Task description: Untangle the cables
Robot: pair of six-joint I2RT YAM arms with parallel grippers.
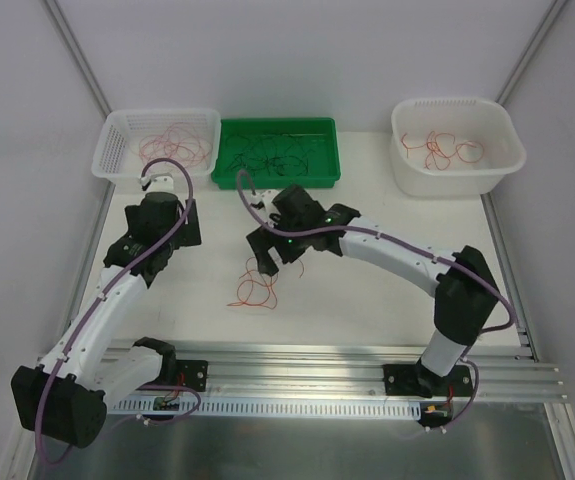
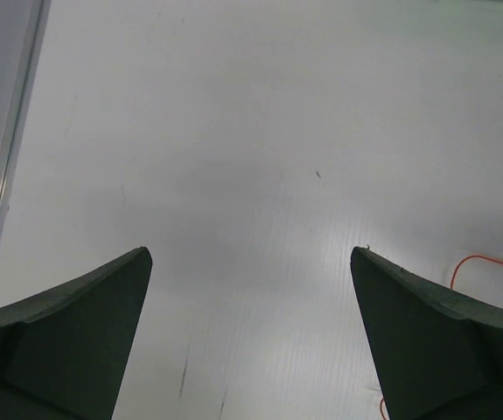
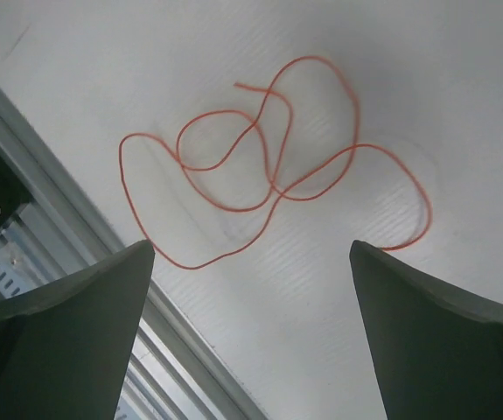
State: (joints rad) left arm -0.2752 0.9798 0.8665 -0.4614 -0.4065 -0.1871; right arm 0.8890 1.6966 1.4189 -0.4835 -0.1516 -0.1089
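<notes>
Thin orange-red looped wire [image 3: 271, 179] on white tabletop [image 1: 367, 300], nearer than green plastic tray [image 1: 312, 183]. Right hand [image 3: 251, 249] above it, spread wide, empty, probably lining up pickup. Left hand [image 2: 251, 254] wide, empty.

The counter [image 1: 367, 300] is plain white. On it an orange-red cable [image 3: 268, 166] lies in thin loops. At eleven o'clock a white lattice basket [image 1: 107, 156] holds pinkish-red cables [image 1: 177, 146]. At twelve a bright green tray [image 1: 277, 181] holds dark cables [image 1: 272, 155]. At two a white tub [image 1: 447, 181] holds orange-red cables [image 1: 452, 150]. The left claw [image 2: 251, 254] and right claw [image 3: 251, 247] are dark grey-green. The arms [image 1: 387, 250] are white and black, with purple leads [image 1: 183, 222].
</notes>
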